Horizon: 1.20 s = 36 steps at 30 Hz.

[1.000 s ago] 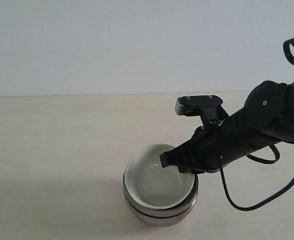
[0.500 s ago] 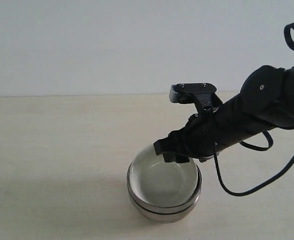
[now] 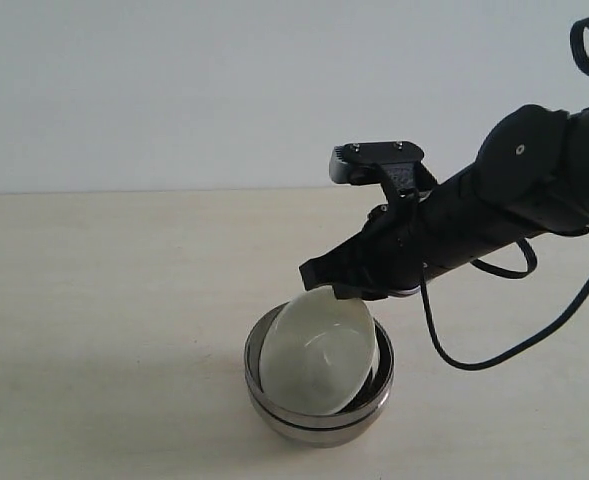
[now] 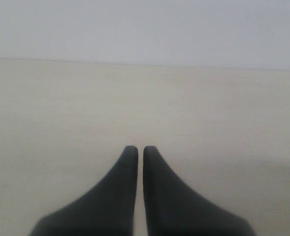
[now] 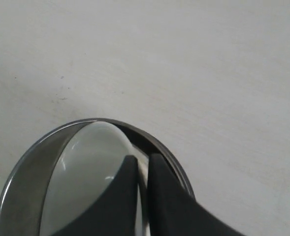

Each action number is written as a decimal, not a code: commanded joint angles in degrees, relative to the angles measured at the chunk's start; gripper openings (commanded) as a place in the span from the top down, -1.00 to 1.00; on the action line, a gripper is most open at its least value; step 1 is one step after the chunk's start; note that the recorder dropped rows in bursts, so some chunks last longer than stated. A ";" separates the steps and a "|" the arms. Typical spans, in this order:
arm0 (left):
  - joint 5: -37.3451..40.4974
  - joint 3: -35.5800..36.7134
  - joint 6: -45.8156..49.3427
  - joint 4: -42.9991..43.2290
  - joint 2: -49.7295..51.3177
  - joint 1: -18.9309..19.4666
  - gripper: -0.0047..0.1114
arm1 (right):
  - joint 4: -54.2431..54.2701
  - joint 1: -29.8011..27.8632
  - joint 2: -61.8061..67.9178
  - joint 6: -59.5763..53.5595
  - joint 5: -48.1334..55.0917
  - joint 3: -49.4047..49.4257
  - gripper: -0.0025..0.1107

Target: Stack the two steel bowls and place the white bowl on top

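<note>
The two steel bowls (image 3: 319,410) sit nested as one stack on the table, their rims showing as two shiny bands. The white bowl (image 3: 319,355) stands steeply tilted inside the top steel bowl, its far rim lifted. My right gripper (image 3: 336,288) is shut on that lifted rim, one finger inside the bowl and one outside. In the right wrist view the white bowl (image 5: 85,172) stands tilted inside the steel rim (image 5: 21,164), and the right gripper (image 5: 143,158) pinches its edge. My left gripper (image 4: 136,149) is shut on nothing over bare table, away from the bowls.
The beige table (image 3: 104,290) runs back to a pale wall. A black cable (image 3: 494,355) loops down from the right arm to the right of the stack.
The right gripper has risen and shifted left, still holding the white bowl's rim. The white bowl went from lying nearly flat in the steel stack to standing steeply tilted.
</note>
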 commanded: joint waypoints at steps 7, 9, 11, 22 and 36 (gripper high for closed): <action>-0.43 0.17 -0.27 0.00 -0.18 -0.29 0.85 | 0.03 0.07 -0.47 -1.43 -0.38 -0.34 0.53; -0.43 0.17 -0.27 0.00 -0.18 -0.29 0.85 | 0.03 0.07 -0.47 -1.43 -0.69 -0.56 0.30; -0.43 0.17 -0.27 0.00 -0.18 -0.29 0.85 | 0.03 0.07 -0.47 -1.43 -0.47 -0.95 0.14; -0.43 0.17 -0.27 0.00 -0.18 -0.29 0.85 | -0.08 0.07 -6.45 -4.19 -1.21 -1.43 0.53; -0.43 0.17 -0.27 0.00 -0.18 -0.29 0.85 | -0.54 0.07 -3.37 -5.76 -10.60 7.01 0.96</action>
